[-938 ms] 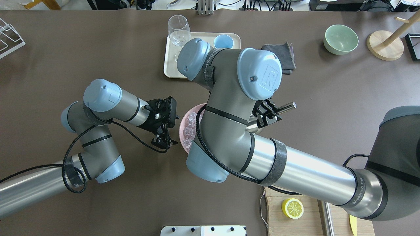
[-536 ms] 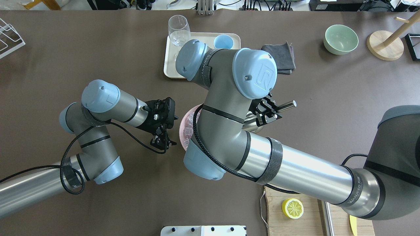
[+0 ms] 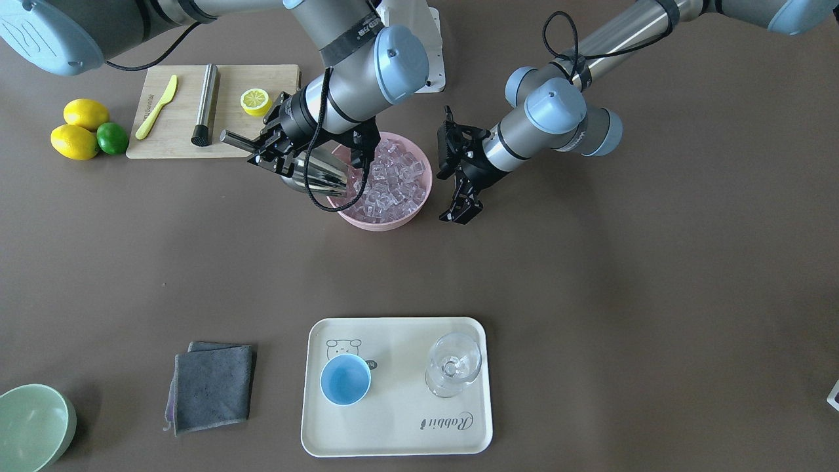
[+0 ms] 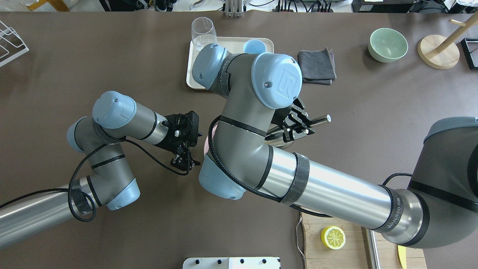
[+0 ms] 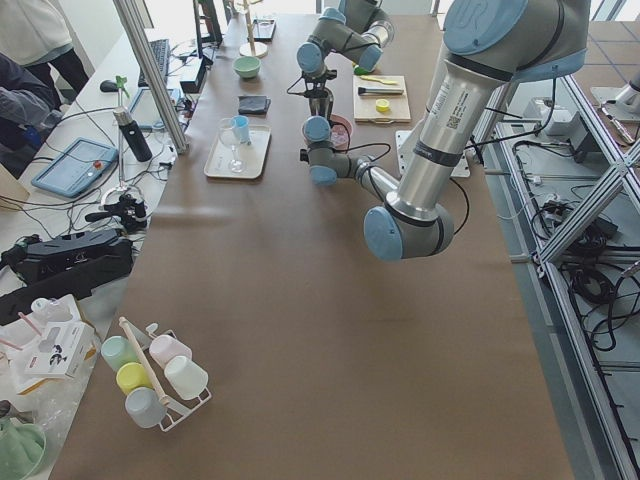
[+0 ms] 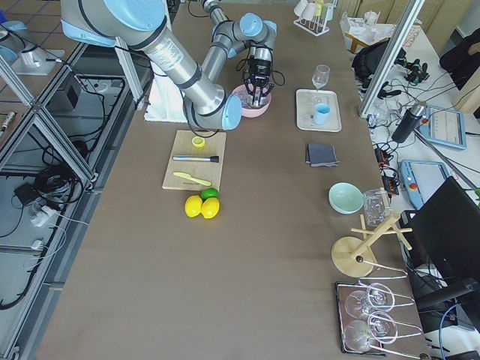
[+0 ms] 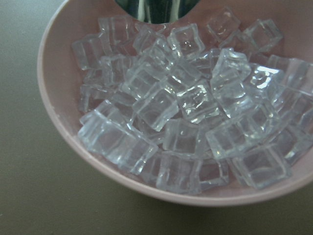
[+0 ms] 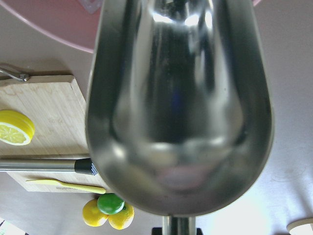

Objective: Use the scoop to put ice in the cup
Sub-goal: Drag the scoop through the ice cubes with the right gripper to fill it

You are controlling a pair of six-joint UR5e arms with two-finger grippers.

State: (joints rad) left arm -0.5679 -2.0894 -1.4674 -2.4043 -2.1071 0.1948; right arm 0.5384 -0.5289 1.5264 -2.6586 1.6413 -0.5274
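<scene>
My right gripper [image 3: 272, 143] is shut on the handle of the steel scoop [image 3: 318, 176]. The scoop lies tilted, with its mouth at the near rim of the pink bowl [image 3: 413, 213]. The trough looks empty in the right wrist view [image 8: 178, 107]. The bowl holds many clear ice cubes [image 7: 186, 103]. My left gripper [image 3: 464, 211] is open and empty, just beside the bowl's other side, pointing down. The light-blue cup [image 3: 345, 379] stands empty on a cream tray [image 3: 393, 432], well away from the bowl. In the overhead view my right arm hides most of the bowl, and the scoop handle [image 4: 319, 119] sticks out.
A clear stemmed glass [image 3: 453, 362] shares the tray with the cup. A grey cloth [image 3: 213, 387] and a green bowl [image 3: 33, 426] lie beside the tray. A cutting board [image 3: 164, 141] behind the scoop carries a steel rod [image 3: 204, 105], a yellow knife and half a lemon. Lemons and a lime [image 3: 112, 139] lie next to it.
My right arm has shifted slightly to the left in the overhead view, covering more of the bowl. My left arm has barely moved.
</scene>
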